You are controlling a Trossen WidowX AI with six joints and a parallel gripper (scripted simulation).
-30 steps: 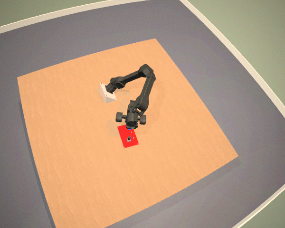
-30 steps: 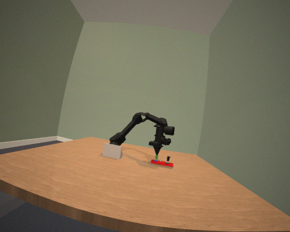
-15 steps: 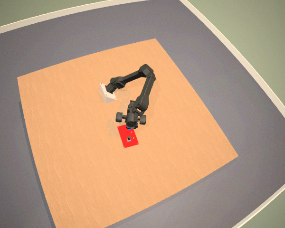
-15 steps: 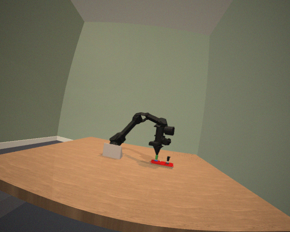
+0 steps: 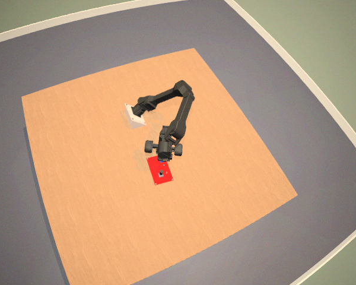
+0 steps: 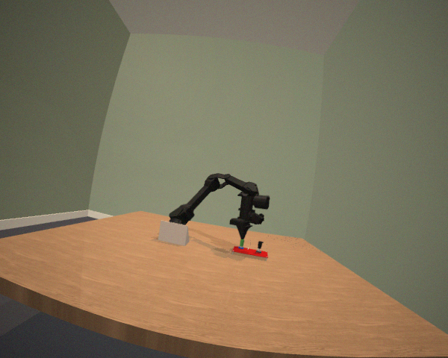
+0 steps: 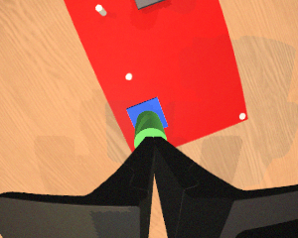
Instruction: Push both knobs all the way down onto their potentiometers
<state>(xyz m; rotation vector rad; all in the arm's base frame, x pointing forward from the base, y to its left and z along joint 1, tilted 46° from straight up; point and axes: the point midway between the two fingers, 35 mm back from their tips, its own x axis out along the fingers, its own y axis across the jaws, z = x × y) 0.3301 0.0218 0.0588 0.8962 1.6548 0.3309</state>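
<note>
My gripper (image 6: 242, 237) (image 7: 152, 143) is closed with nothing between its fingertips, pointing straight down at the top of the green knob (image 6: 241, 243) (image 7: 150, 133). That knob stands over the blue potentiometer (image 6: 240, 247) (image 7: 145, 110), near one end of the red circuit board (image 5: 156, 166) (image 6: 250, 251) (image 7: 189, 69) on the tabletop (image 5: 202, 196) (image 6: 201, 292) (image 7: 30, 99). Toward the board's other end, the black knob (image 5: 161, 172) (image 6: 260, 245) stands raised above the grey potentiometer (image 5: 161, 176) (image 6: 258, 251) (image 7: 150, 3). I cannot tell whether my fingertips touch the green one.

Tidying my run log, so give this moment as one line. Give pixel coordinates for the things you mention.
pincer (image 5: 164, 160) (image 6: 242, 239) (image 7: 152, 143): shut, at green knob's top | green knob (image 6: 241, 243) (image 7: 150, 133): over blue potentiometer (image 6: 240, 247) (image 7: 145, 109) | black knob (image 5: 161, 172) (image 6: 260, 245): raised
</note>
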